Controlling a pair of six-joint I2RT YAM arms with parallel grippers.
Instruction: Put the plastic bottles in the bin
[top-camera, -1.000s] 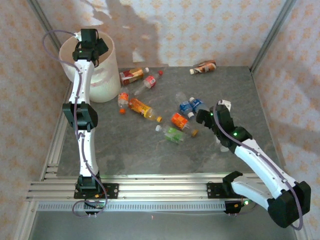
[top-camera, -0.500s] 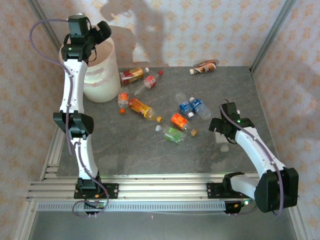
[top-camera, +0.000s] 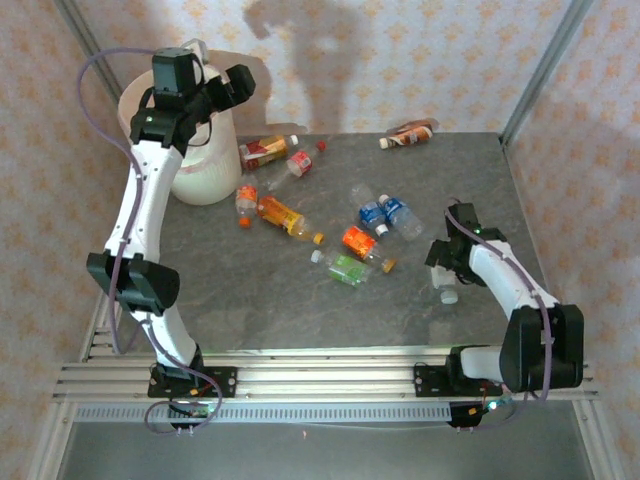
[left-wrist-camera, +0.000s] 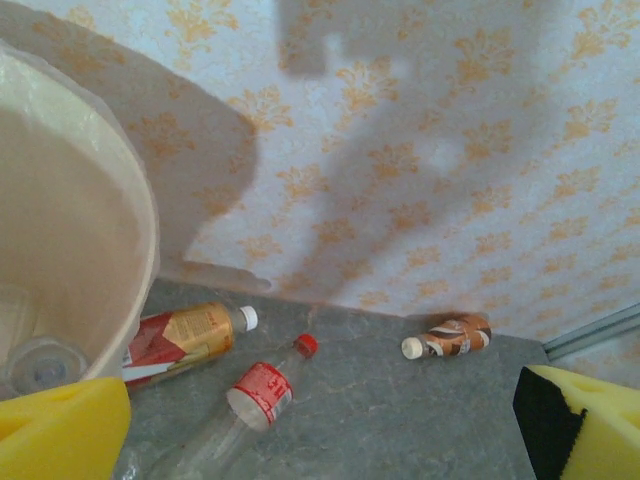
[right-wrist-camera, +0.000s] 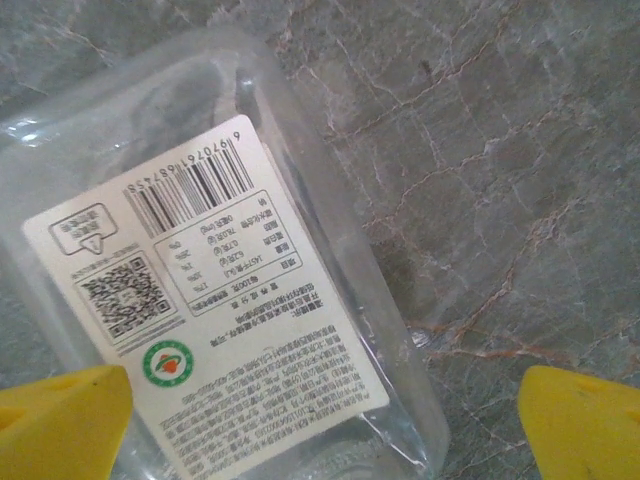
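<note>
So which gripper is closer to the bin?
Left. The left gripper hovers just beside the bin's rim; the right gripper is across the table, above a clear bottle.

Bin (top-camera: 208, 170) at table's (top-camera: 300, 315) 10 o'clock corner, bottles (top-camera: 283, 217) strewn centre, lone bottle (top-camera: 410, 132) at 1 o'clock, another bottle (right-wrist-camera: 215, 300) at 4 o'clock.

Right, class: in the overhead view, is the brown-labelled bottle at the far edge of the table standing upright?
No, the brown-labelled bottle lies on its side on the table, close to its far edge.
</note>
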